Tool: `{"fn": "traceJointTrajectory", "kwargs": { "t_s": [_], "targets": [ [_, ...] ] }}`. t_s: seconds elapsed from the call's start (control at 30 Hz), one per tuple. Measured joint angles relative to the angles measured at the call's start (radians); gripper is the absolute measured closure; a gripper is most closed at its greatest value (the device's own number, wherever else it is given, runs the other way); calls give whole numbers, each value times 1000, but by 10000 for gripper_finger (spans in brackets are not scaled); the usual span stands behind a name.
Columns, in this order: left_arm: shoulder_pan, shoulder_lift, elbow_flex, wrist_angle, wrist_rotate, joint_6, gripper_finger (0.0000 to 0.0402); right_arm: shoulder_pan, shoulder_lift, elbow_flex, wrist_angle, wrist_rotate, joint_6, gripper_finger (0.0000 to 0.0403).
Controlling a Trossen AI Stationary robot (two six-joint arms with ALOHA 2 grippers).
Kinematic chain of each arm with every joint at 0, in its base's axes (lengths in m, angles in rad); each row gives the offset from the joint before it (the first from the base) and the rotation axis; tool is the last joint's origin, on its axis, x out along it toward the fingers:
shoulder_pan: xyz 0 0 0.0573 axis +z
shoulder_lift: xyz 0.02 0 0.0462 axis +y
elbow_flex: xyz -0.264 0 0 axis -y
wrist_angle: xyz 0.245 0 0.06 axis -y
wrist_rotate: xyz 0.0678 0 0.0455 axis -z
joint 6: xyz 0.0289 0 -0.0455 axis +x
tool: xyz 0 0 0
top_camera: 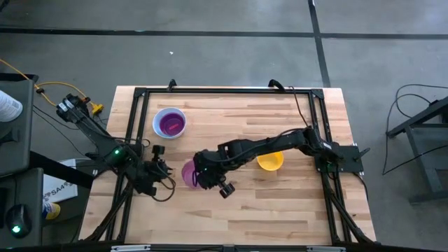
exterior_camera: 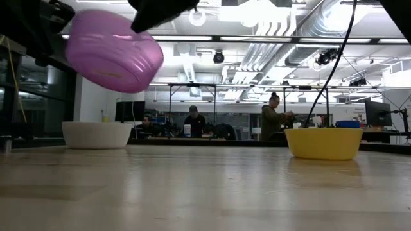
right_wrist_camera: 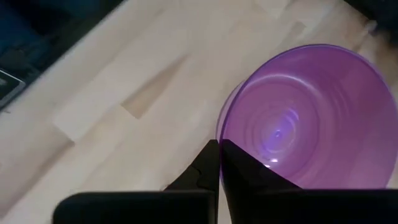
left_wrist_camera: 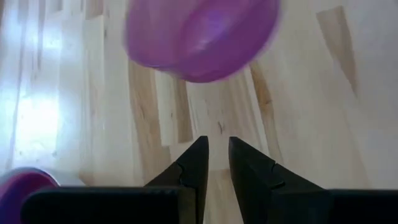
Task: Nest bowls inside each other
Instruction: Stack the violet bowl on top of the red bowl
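My right gripper (right_wrist_camera: 219, 155) is shut on a purple bowl (top_camera: 187, 173) and holds it above the table's left middle; in the low view this bowl (exterior_camera: 114, 51) hangs tilted, clear of the wood. My left gripper (top_camera: 159, 170) hovers just left of it, its fingers (left_wrist_camera: 198, 163) a narrow gap apart with nothing between them. A white bowl (top_camera: 169, 122) with a purple-looking bowl inside rests on its base at the far left. A yellow bowl (top_camera: 270, 162) stands on its base at the right middle, partly under my right arm. My right gripper pinches the purple bowl's rim (right_wrist_camera: 225, 144) on the side nearest the wrist, one finger inside the bowl and one outside. The fingers slant down from the table's right side. The bowl is lifted clear of the table and tilted, its opening toward the gripper.
A black frame rail (top_camera: 210, 91) runs along the table's far and side edges. Bare wood lies between the white bowl (exterior_camera: 96, 135) and the yellow bowl (exterior_camera: 323, 142) and along the near edge. People stand at desks in the room beyond.
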Motion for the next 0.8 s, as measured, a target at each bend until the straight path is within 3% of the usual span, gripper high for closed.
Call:
{"fn": "traceJointTrajectory", "kwargs": {
  "t_s": [0.8],
  "targets": [
    [30, 20, 61, 130, 9, 448, 339, -5, 0, 0, 44, -118, 58, 399]
  ]
}}
